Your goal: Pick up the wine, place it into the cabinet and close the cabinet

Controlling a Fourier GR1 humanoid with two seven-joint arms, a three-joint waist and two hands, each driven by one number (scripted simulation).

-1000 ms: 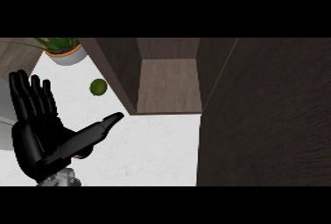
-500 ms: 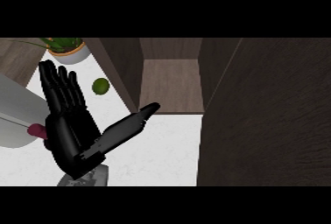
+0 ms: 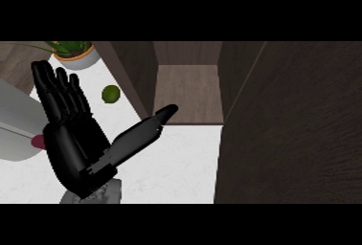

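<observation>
— Looking at the left hand [image 3: 71, 143], how do its fingers stand?

— Straight and pointing up the view, side by side; the thumb [image 3: 145, 129] is stretched out to the right, its tip near the foot of the cabinet [image 3: 187, 91]; the hand is spread flat and grips nothing; it rises from the lower left over the white bench [image 3: 176, 162].

— And the wine?

— I cannot pick it out for certain; a pale grey rounded shape [image 3: 14, 124] sits at the left edge, partly behind the hand, with a small dark red bit [image 3: 38, 141] just beside the palm; whether that is the bottle I cannot tell.

— Is the cabinet open?

— Yes; its compartment shows a brown floor and dark walls; a broad dark wooden panel [image 3: 290, 129] fills the right side of the view, reaching down past the bench's edge; I take it for the door, though its hinge is not visible.

— Anything else on the bench?

— A small green fruit [image 3: 111, 94] lies between the fingers and the cabinet's left wall; a potted plant [image 3: 74, 52] stands further back at the top left; the right hand does not show.
</observation>
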